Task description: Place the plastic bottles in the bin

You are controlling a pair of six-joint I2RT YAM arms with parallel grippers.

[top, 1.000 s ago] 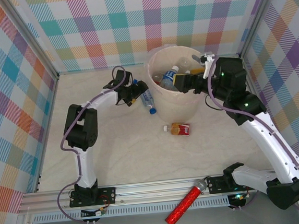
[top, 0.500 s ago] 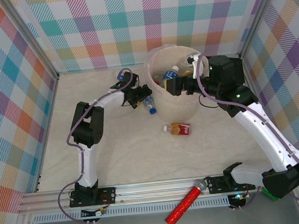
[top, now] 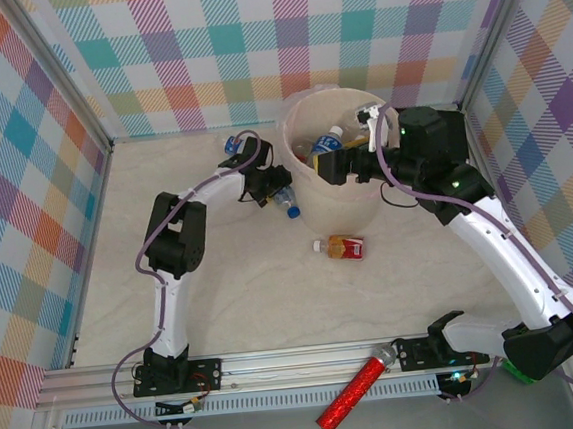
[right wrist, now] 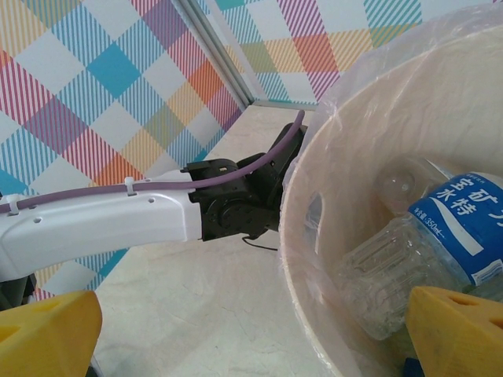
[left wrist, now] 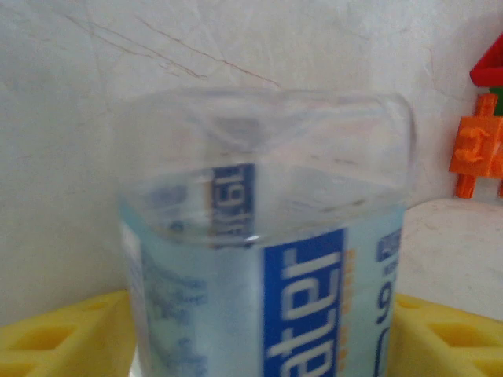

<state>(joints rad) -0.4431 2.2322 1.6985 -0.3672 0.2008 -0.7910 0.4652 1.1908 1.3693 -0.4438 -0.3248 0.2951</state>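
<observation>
A clear plastic bottle with a blue label and blue cap lies on the table against the left side of the bin. My left gripper is closing on it. In the left wrist view the bottle spans the gap between the yellow fingers. My right gripper hangs open over the bin, nothing between its fingers. Several bottles lie in the bin, one clear with a blue label. A brown bottle with a red label lies in front of the bin.
A red glittery tube rests on the front rail. A small blue-capped item sits behind the left arm near the back wall. Checked walls close in the table on three sides. An orange and red shape shows at the right edge.
The left arm has reached further toward the bin and its jaws have narrowed onto the blue-label bottle. The right gripper shifted left over the bin, then held still.
</observation>
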